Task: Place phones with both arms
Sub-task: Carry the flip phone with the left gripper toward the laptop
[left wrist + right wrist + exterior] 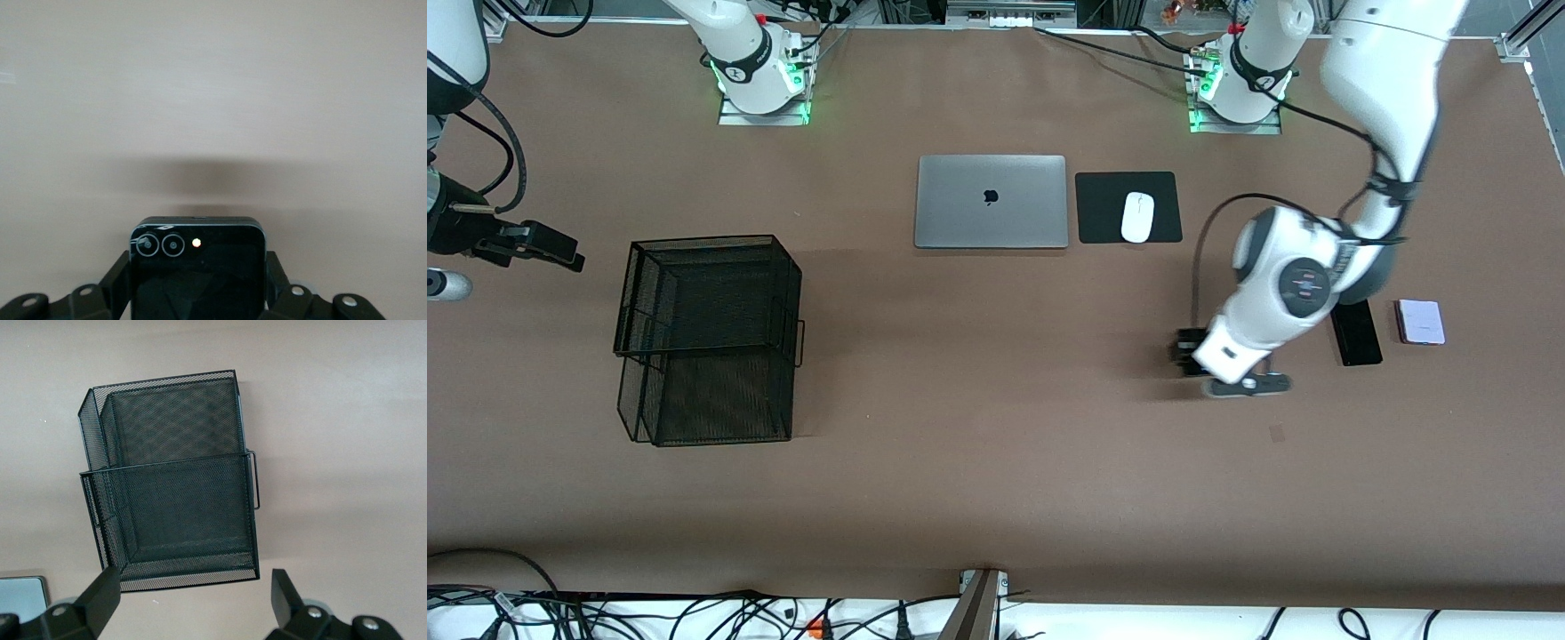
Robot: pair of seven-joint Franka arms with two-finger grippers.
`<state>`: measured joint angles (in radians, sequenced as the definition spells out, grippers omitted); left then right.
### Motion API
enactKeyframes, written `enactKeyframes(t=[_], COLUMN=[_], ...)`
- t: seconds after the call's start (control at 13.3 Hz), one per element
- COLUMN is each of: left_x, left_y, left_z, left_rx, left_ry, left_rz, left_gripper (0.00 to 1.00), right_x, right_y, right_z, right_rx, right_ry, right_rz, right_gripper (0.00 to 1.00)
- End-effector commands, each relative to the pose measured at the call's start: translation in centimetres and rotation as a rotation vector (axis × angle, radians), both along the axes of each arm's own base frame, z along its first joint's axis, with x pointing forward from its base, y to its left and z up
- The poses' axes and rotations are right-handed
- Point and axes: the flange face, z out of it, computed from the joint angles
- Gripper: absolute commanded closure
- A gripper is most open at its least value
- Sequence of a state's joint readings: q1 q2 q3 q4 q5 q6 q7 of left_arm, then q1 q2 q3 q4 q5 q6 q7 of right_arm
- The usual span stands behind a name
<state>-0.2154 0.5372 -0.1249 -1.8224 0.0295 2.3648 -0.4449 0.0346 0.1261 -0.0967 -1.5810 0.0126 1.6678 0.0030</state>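
Right gripper (560,253), fingers spread and empty, waits near the table edge at the right arm's end, beside the mesh basket (707,338). Left gripper (1193,354) pinches the squarish black phone (197,267) by its sides, above bare table. Slim black phone (1357,333) and white phone (1421,321) lie side by side near the edge at the left arm's end. Best carried level toward the basket, with the grip kept firm.
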Motion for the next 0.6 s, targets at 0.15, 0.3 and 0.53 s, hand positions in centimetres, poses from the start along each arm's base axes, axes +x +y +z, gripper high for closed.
enactKeyframes(t=[0.15, 0.3, 0.53], left_x=[-0.4, -1.9, -3.9], left_y=[-17.1, -22.1, -26.8], left_z=[-0.9, -2.3, -4.7], left_rx=[-0.058, -0.068, -0.064], left_ry=[-0.037, -0.042, -0.055], left_rz=[0.07, 0.037, -0.001], left_gripper=[1.0, 1.0, 1.0], right_x=[-0.3, -0.3, -0.3], right_y=[-0.2, -0.2, -0.2], right_z=[0.4, 0.4, 0.4], right_rx=[-0.001, -0.001, -0.001], right_ry=[0.002, 0.002, 0.002], right_rz=[-0.002, -0.001, -0.001], right_gripper=[0.0, 0.0, 0.0])
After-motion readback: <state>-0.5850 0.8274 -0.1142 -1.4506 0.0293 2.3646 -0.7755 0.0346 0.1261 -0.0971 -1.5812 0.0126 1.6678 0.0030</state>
